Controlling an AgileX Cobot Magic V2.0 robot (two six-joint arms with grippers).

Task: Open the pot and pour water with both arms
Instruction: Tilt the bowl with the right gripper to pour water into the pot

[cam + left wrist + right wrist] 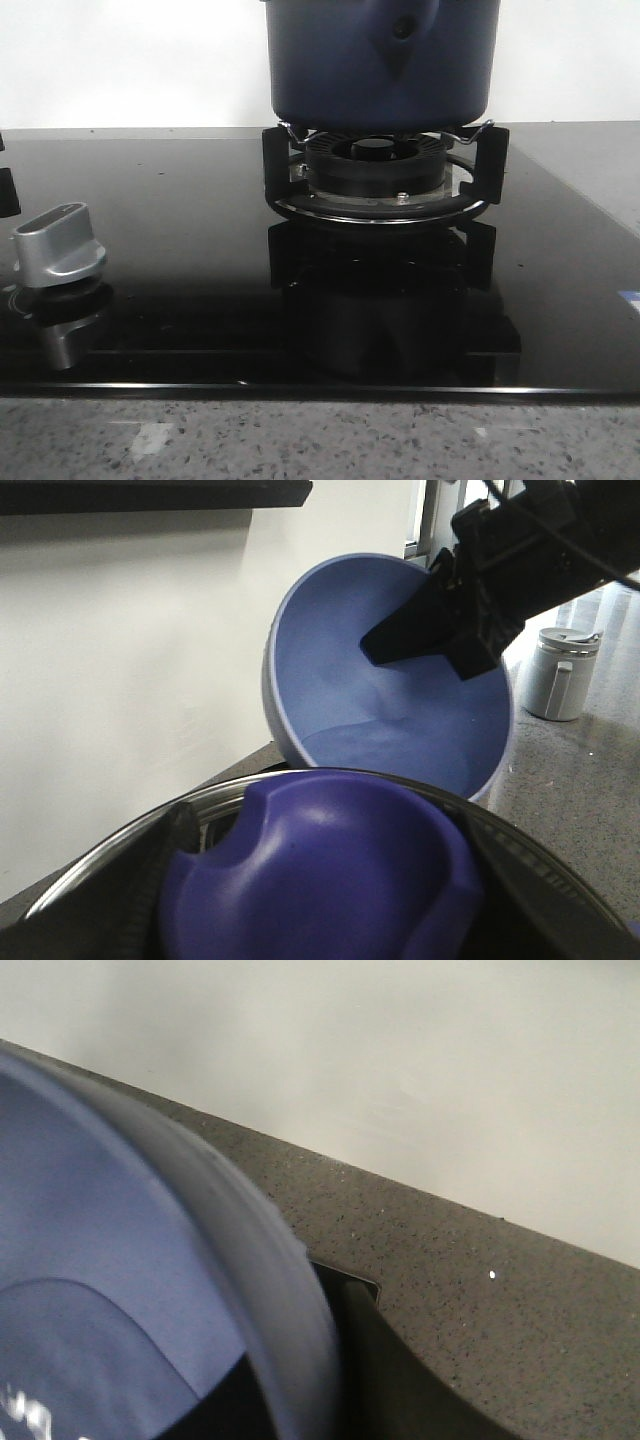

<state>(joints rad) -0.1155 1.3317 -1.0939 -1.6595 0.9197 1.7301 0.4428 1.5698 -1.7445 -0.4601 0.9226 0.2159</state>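
Pot (380,60) sits on burner grate (385,165) of black glass hob (200,300), handle mount facing me. I judge it rigid, heavy, matte sides slippery; better hold at handle mount. Left wrist view: lid with purple knob (315,880) close below; left end effector state I cannot tell. Right end effector (440,630) clenched on tilted light-blue bowl (390,680), water inside. Grey speckled worktop (450,1290) beyond.

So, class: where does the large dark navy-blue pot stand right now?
In the front view the dark navy-blue pot sits at top centre on the black burner grate of the glossy black glass hob, right of the silver control knob.
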